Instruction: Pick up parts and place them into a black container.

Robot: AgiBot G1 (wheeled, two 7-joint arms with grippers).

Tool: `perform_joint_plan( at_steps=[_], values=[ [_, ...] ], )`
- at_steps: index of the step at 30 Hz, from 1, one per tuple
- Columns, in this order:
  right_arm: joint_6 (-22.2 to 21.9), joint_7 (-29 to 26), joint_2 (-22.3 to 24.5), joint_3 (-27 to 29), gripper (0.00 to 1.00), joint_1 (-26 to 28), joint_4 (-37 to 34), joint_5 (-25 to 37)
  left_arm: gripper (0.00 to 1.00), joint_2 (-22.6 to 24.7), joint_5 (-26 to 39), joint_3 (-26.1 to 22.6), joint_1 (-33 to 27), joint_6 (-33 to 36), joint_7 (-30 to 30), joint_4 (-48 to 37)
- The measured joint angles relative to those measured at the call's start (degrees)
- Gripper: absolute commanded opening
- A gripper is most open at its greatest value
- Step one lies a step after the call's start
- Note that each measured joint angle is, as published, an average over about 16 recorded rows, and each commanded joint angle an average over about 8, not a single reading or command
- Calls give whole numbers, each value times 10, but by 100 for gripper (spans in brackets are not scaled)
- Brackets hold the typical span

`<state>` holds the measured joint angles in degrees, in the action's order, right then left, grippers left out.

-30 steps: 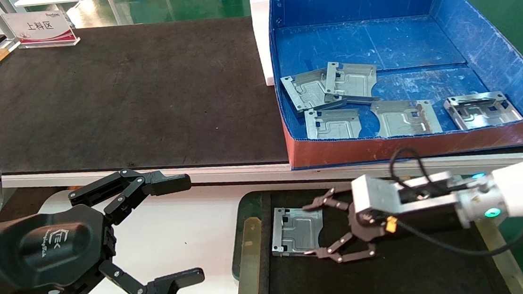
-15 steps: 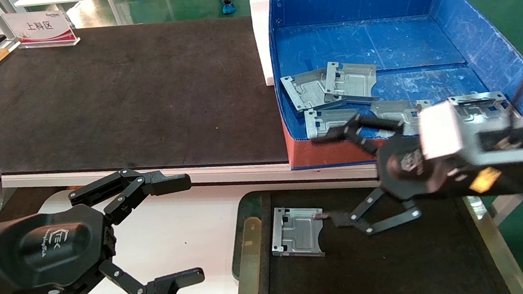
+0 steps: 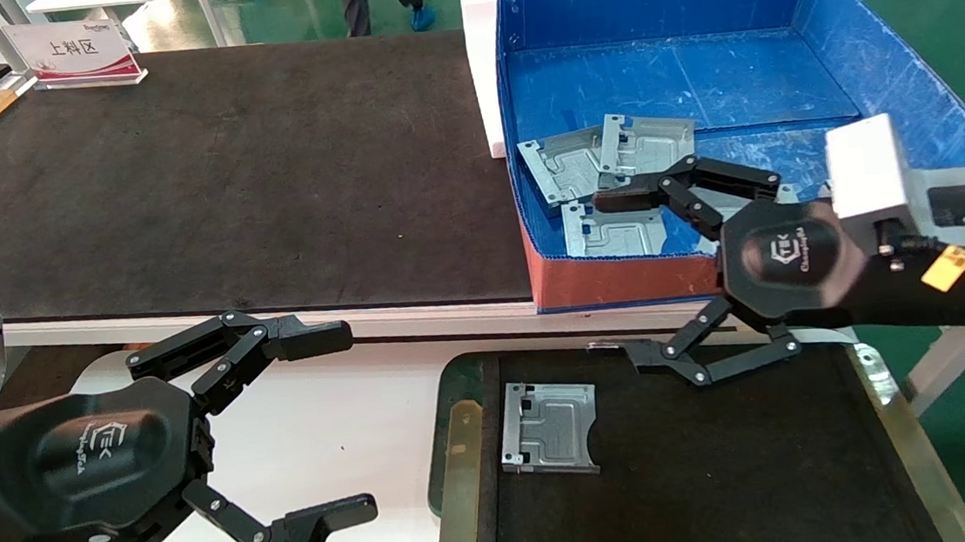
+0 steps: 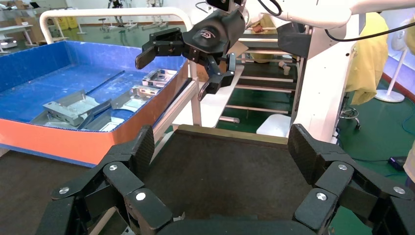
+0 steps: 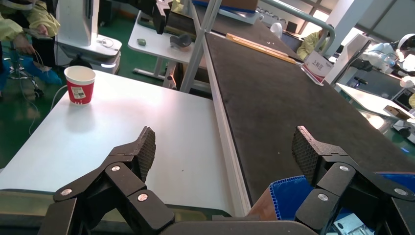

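The right claw [image 3: 627, 280] hangs empty with its fingers spread wide at centre right of the head view, straddling the reddish front wall of the blue box [image 3: 623, 280], upper finger over the parts [image 3: 614, 229] inside and lower finger above the far rim of the black container [image 3: 448, 379]. One silver-grey plate [image 3: 549, 427] with embossed channels and small square cut-outs lies flat in the container's left part, just beside the brass strip [image 3: 459, 483], with bare black floor stretching to its right. At lower left the left claw [image 3: 347, 422] is parked, spread and empty, over the white tabletop [image 3: 354, 404].
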<state>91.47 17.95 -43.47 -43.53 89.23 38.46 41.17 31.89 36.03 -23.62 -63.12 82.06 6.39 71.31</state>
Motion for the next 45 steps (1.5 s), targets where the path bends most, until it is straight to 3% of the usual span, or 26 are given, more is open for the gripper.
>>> perform_joint_plan(
  at_steps=[45],
  values=[
    [-41,-203,59,195,100,-196,249,6,100,0,0,0,0,0,0,0]
  ],
)
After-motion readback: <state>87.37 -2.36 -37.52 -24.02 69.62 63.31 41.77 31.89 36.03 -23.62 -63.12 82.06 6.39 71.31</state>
